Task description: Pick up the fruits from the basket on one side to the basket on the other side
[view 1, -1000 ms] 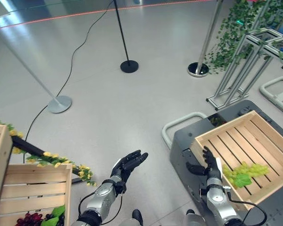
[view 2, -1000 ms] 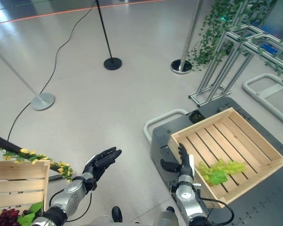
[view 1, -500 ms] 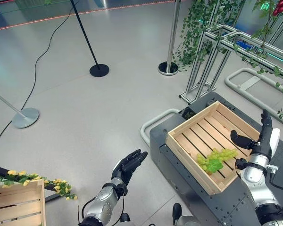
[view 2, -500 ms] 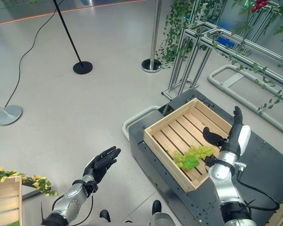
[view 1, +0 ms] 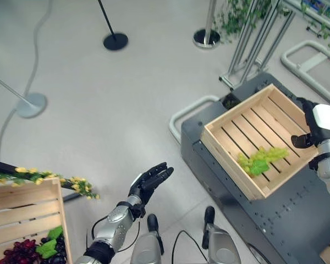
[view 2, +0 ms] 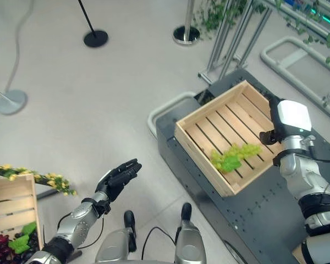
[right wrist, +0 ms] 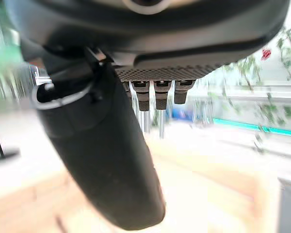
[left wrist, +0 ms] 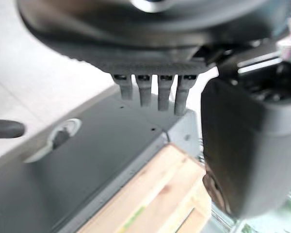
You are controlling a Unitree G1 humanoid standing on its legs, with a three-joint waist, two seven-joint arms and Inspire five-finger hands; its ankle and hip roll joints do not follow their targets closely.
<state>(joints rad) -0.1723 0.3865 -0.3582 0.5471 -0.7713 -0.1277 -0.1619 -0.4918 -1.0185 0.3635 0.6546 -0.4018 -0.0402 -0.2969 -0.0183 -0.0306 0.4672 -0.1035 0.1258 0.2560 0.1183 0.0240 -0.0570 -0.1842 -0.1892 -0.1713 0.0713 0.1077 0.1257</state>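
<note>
A wooden slatted crate (view 1: 225, 144) sits tilted on a dark grey platform (view 1: 297, 220) to the robot's right. Inside it lies one bunch of green grapes (view 1: 259, 159) with a leaf, resting on the slats toward the crate's near-right wall; the other slats are bare. At the lower left, a second wooden crate (view 1: 27, 214) holds dark red grapes (view 1: 22, 254) with green leaves (view 1: 48, 247) in its near corner. A strand of yellow flowers (view 1: 49, 180) runs along its far edge.

The right hand (view 2: 283, 124) hangs over the right-hand rim of the crate on the platform, just beside the green grapes but apart from them; its fingers are straight and it has hold of nothing. The left hand (view 1: 149, 181) hovers over bare floor (view 1: 115, 110) between the two crates, fingers stretched out and spread, holding nothing.

Wide grey floor lies between the crates. Farther off stand stanchion bases (view 1: 115, 41) and a metal frame (view 1: 247, 38) with ivy
</note>
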